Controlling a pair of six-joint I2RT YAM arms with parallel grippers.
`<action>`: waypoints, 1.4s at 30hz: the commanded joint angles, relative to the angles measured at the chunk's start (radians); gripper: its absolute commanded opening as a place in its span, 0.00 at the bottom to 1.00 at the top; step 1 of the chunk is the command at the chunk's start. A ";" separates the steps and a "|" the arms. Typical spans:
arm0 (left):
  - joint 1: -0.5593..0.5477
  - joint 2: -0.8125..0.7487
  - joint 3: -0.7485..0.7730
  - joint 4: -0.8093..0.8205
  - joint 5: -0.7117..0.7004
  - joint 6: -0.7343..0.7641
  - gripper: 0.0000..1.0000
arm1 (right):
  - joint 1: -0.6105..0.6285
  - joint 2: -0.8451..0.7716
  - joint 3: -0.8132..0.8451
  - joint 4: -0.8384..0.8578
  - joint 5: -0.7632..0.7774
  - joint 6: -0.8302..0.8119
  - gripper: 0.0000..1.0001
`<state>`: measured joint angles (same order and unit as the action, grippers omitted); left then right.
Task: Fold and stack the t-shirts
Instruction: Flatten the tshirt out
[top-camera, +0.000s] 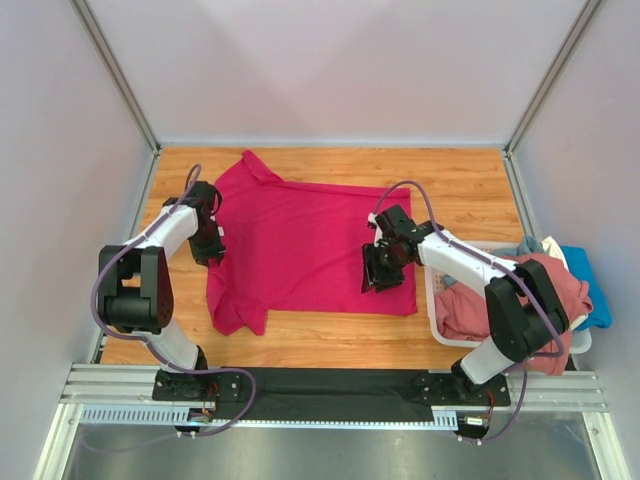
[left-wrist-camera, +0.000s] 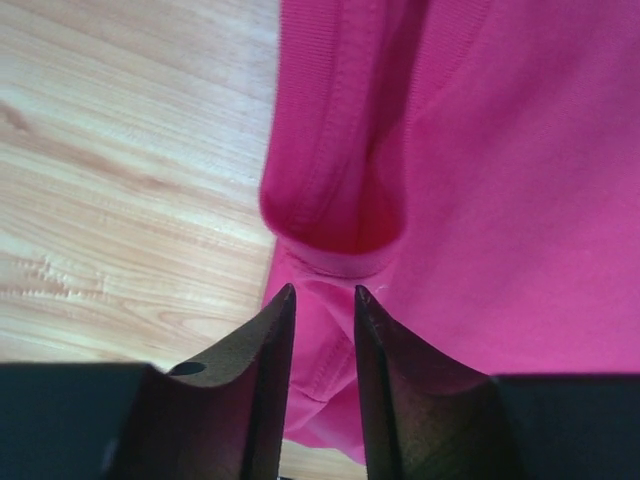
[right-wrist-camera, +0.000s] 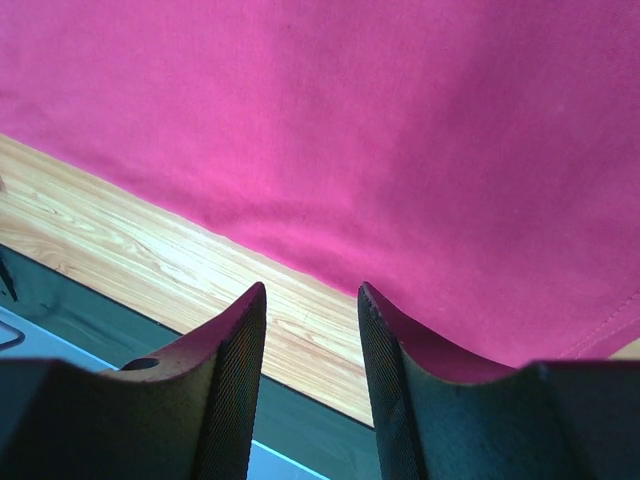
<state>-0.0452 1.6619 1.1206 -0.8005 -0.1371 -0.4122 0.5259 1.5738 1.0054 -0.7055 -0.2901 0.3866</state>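
Observation:
A magenta-red t-shirt (top-camera: 300, 240) lies spread flat on the wooden table. My left gripper (top-camera: 210, 250) is at the shirt's left edge. In the left wrist view its jaws (left-wrist-camera: 325, 292) stand slightly apart over a folded hem of the shirt (left-wrist-camera: 520, 180), with cloth showing in the gap. My right gripper (top-camera: 375, 275) hovers over the shirt's near right part. In the right wrist view it (right-wrist-camera: 312, 290) is open and empty above the shirt's near edge (right-wrist-camera: 380, 120). A dusty pink shirt (top-camera: 470, 310), a blue one (top-camera: 592, 285) and a whitish one (top-camera: 552, 252) sit in the basket.
A white lattice basket (top-camera: 431, 292) stands at the table's right edge, close to the right arm. A black mat (top-camera: 330, 385) and metal rails run along the near edge. Bare wood (top-camera: 470, 190) shows to the right of and behind the shirt. Walls enclose the table.

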 joint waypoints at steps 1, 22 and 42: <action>0.033 0.002 -0.013 0.018 -0.021 -0.017 0.38 | -0.010 -0.037 -0.017 0.031 -0.007 -0.023 0.43; 0.136 -0.001 0.027 -0.017 -0.142 0.058 0.00 | -0.052 0.104 -0.027 -0.019 0.143 0.035 0.27; 0.226 -0.220 0.111 -0.178 -0.194 0.053 0.76 | -0.073 0.066 0.193 -0.152 0.215 -0.008 0.41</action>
<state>0.2417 1.5398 1.1553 -0.9276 -0.3592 -0.3687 0.4393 1.7256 1.1072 -0.8246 -0.1089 0.4099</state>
